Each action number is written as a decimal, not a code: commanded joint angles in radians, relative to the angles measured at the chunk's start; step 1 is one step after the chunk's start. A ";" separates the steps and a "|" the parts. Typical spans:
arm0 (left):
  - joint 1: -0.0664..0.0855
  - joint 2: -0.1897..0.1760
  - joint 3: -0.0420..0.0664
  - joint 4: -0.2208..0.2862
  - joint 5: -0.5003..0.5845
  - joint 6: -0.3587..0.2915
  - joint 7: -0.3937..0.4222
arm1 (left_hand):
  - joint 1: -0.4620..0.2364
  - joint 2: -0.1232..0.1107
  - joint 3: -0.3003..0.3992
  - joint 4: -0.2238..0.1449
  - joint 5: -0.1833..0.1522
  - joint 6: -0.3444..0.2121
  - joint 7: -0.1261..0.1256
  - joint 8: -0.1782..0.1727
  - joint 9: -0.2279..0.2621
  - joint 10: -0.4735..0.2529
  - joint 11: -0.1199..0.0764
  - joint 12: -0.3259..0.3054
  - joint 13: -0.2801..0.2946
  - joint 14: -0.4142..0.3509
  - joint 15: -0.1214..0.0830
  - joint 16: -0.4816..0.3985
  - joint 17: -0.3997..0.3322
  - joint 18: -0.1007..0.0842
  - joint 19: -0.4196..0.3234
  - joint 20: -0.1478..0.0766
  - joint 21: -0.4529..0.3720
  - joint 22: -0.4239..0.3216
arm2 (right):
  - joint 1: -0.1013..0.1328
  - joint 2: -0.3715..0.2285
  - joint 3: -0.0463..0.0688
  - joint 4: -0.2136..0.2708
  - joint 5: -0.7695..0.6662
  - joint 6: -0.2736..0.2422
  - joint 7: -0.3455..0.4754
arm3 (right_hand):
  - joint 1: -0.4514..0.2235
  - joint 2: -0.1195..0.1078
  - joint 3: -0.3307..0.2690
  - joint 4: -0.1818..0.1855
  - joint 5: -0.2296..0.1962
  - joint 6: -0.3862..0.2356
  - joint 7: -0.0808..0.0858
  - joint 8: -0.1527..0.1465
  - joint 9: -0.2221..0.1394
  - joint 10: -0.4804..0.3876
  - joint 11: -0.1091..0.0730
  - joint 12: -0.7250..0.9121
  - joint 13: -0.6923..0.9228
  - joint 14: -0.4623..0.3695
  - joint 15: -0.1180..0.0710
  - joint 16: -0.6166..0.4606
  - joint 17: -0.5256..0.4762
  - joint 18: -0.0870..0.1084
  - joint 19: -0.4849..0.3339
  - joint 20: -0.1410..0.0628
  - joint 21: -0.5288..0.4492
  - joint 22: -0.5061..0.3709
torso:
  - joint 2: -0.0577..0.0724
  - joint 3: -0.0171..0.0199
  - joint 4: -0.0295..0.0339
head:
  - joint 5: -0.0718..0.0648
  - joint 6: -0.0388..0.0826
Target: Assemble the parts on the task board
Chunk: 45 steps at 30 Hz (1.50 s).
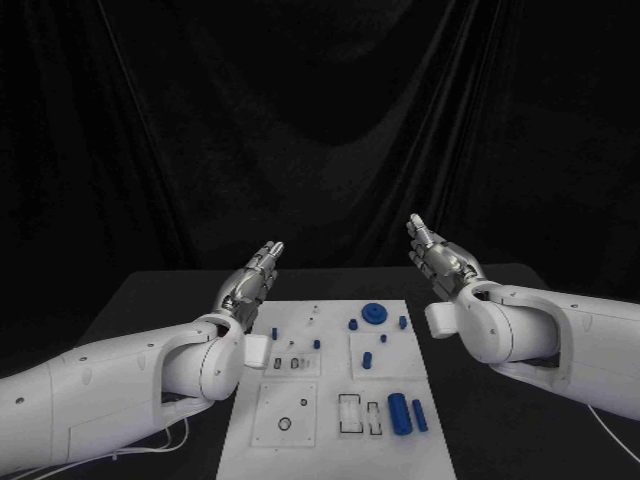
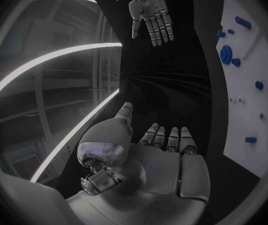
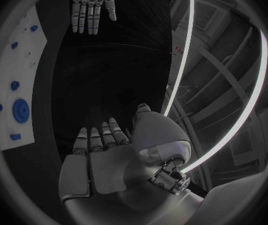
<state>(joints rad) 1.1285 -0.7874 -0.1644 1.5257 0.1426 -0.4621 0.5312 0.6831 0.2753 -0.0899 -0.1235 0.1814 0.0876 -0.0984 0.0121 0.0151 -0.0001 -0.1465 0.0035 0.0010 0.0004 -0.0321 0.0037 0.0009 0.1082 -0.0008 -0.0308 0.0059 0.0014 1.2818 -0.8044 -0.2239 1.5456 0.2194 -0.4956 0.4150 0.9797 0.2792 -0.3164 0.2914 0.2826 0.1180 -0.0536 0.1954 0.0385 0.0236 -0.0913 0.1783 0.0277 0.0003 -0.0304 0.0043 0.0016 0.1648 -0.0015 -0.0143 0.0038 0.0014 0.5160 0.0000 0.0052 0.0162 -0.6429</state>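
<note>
**Both robot hands raised and empty above the far end of the board**

The task board [image 1: 342,400] lies on the black worktop [image 1: 147,300], between the two white arms. Nearest to the robot, on the board's right part, a large blue cylinder [image 1: 400,411] lies beside a thinner blue pin [image 1: 420,417]. These two parts are well below and behind the right robot hand [image 1: 438,255]. Next to them, toward the left robot hand's side, there are two narrow outlined slots [image 1: 350,414], and one small ring [image 1: 286,424] is in the near left plate.

Further out, a small blue piece [image 1: 366,356] sits in the middle of the board. At the far end a round blue disc [image 1: 374,315] lies with little blue pieces around it, between the two hands and lower than both.

The left robot hand [image 1: 254,275] is lifted over the board's far left corner, fingers straight and slightly apart, holding nothing. The right robot hand is also lifted, just outside the far right corner, fingers stretched and apart, holding nothing. The two hands are well apart and touch no part.
</note>
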 commanded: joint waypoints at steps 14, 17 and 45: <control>0.033 -0.011 -0.050 -0.055 0.157 0.383 0.118 | -0.015 0.020 0.012 -0.061 -0.008 0.018 -0.020 0.007 0.003 0.000 -0.021 -0.003 -0.001 0.000 -0.071 -0.004 -0.001 0.029 0.001 -0.001 -0.006 -0.001 | 0.029 -0.024 -0.022 -0.031 0.120 0.231 -0.095 | 0.010 -0.005 -0.018 -0.001 -0.039 0.001 0.032 0.038 0.000 -0.008 0.029 0.013 0.000 0.000 -0.052 -0.004 -0.002 0.012 0.002 0.047 -0.004 -0.001 | 0.000 0.0002 -0.0006 | -0.016 -0.030; 0.033 -0.013 -0.050 -0.060 0.145 0.375 0.126 | -0.012 0.019 0.012 -0.080 -0.008 0.028 -0.018 0.008 0.005 0.000 -0.019 -0.003 -0.001 0.000 -0.060 -0.004 -0.001 0.039 0.001 0.018 -0.006 -0.001 | 0.029 -0.027 -0.022 -0.034 0.120 0.247 -0.098 | 0.015 -0.007 -0.020 -0.001 -0.045 0.002 0.044 0.045 0.000 -0.008 0.043 0.021 0.001 0.000 -0.038 -0.004 -0.002 0.013 0.002 0.068 -0.004 -0.001 | 0.005 0.0008 0.0011 | -0.015 -0.026; 0.034 -0.114 -0.050 -0.061 -0.165 0.305 0.163 | 0.441 -0.038 -0.191 0.397 0.089 0.185 0.095 0.035 0.020 0.072 0.131 0.059 0.020 0.003 0.080 -0.001 0.001 0.073 0.017 0.198 0.006 0.006 | 0.107 -0.008 -0.023 -0.112 -0.980 0.389 -0.332 | 0.452 -0.130 0.055 -0.157 0.034 0.296 0.175 0.113 0.016 0.411 0.315 0.415 0.032 0.817 0.205 0.320 0.149 0.016 0.840 0.290 0.352 0.161 | 0.011 -0.0013 -0.0046 | -0.007 -0.086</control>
<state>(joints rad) 1.1585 -0.8992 -0.2157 1.4565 0.0398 -0.1454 0.6657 1.1071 0.2409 -0.2788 0.2507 0.2677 0.2669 -0.0019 0.0463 0.0343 0.0712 -0.0210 0.0569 0.0203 0.0036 0.0437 0.0037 0.0009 0.1707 0.0172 0.1596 0.0059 0.0069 1.3834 -0.8138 -0.2473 1.4360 -0.3275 -0.1596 0.1935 1.4185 0.1494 -0.2634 0.1408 0.2988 0.4070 0.1174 0.3167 0.0554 0.4176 0.2252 0.5963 0.0640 0.7883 0.1843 0.3207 0.1488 0.1589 0.8022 0.2731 0.3472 0.1606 0.5259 -0.0008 0.0010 0.0090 -0.7189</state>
